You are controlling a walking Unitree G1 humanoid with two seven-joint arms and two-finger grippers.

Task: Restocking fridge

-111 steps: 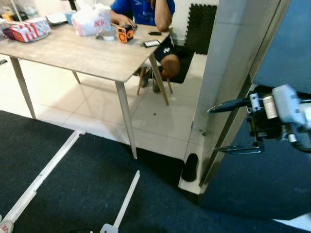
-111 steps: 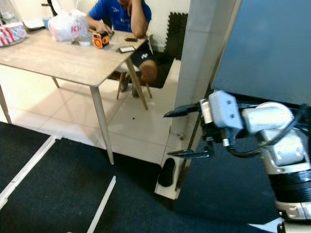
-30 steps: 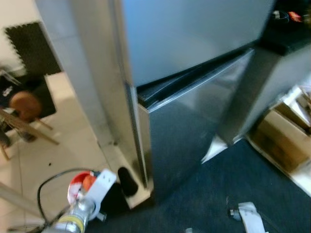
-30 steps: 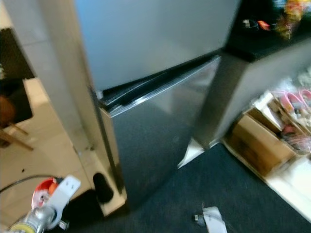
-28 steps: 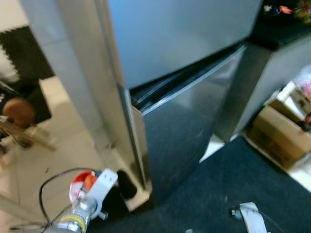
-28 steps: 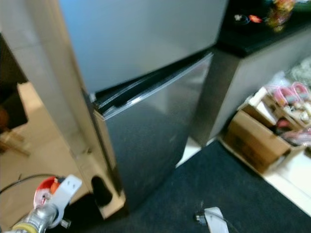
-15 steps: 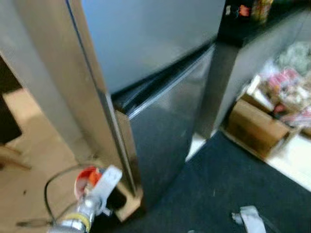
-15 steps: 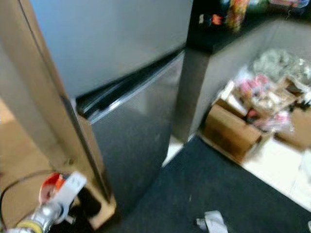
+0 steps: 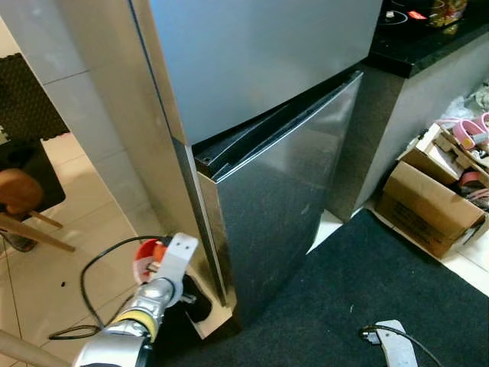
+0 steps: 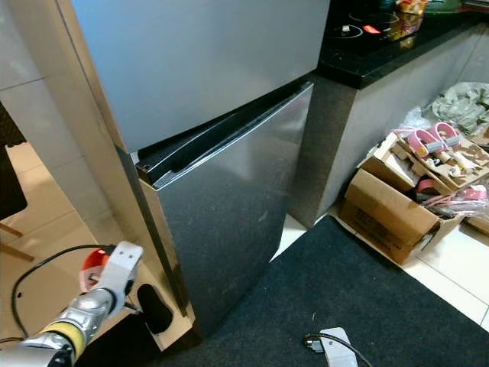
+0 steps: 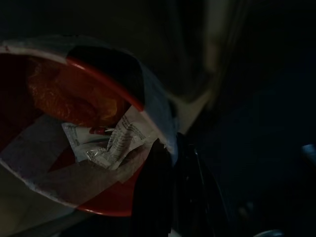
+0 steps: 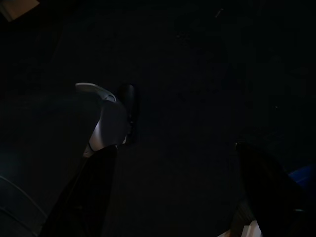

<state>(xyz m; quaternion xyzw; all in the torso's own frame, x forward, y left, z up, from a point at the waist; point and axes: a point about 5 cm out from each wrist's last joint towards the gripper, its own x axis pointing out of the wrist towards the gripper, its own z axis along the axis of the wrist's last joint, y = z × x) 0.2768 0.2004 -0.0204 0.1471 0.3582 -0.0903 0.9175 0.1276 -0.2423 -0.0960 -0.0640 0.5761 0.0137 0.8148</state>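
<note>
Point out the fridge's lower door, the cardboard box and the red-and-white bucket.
fridge's lower door point(image 9: 283, 206), left eye view, middle of its steel face.
cardboard box point(image 10: 382, 216), right eye view, its printed side.
red-and-white bucket point(image 11: 106, 145), left wrist view, the white packet inside it.

One fridge point(image 9: 260, 115) stands here, with two doors, one above the other; one black counter point(image 10: 382, 53) beside it; one open cardboard box point(image 10: 397, 210) of clutter on the floor; one dark rug point(image 9: 382, 298); one red-and-white bucket point(image 11: 84, 143) at the robot's left arm; one black cable point(image 9: 92, 283) looping by it.
</note>
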